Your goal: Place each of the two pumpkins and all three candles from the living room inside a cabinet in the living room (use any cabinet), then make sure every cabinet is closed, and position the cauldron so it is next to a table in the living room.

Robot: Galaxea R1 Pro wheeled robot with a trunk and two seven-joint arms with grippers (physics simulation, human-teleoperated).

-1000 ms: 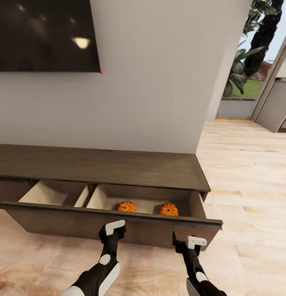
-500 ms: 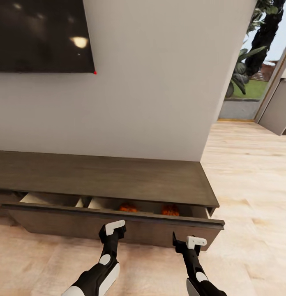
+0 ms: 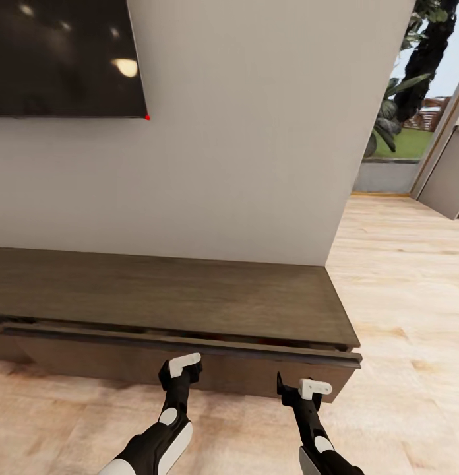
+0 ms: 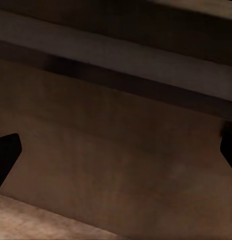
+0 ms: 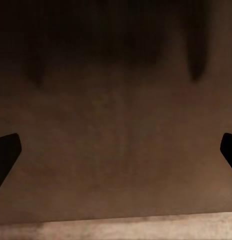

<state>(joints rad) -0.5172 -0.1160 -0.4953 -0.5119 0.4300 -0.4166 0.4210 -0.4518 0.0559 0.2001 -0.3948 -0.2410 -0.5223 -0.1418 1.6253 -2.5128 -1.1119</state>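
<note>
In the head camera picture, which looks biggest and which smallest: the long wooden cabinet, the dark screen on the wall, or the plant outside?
1. cabinet
2. dark screen, cut off by the frame
3. plant, farther away, so its true size is unsure

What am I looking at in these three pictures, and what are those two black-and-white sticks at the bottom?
Those sticks are a simulated robot's two arms, seen from a camera on its head. The left gripper and the right gripper are both open and hold nothing. They sit close to the front of a long, low brown cabinet whose drawer is almost shut. A dark screen hangs on the wall above. The other two pictures come from cameras near each gripper: both show the brown drawer front close up, with dark fingertips at the edges.
</note>
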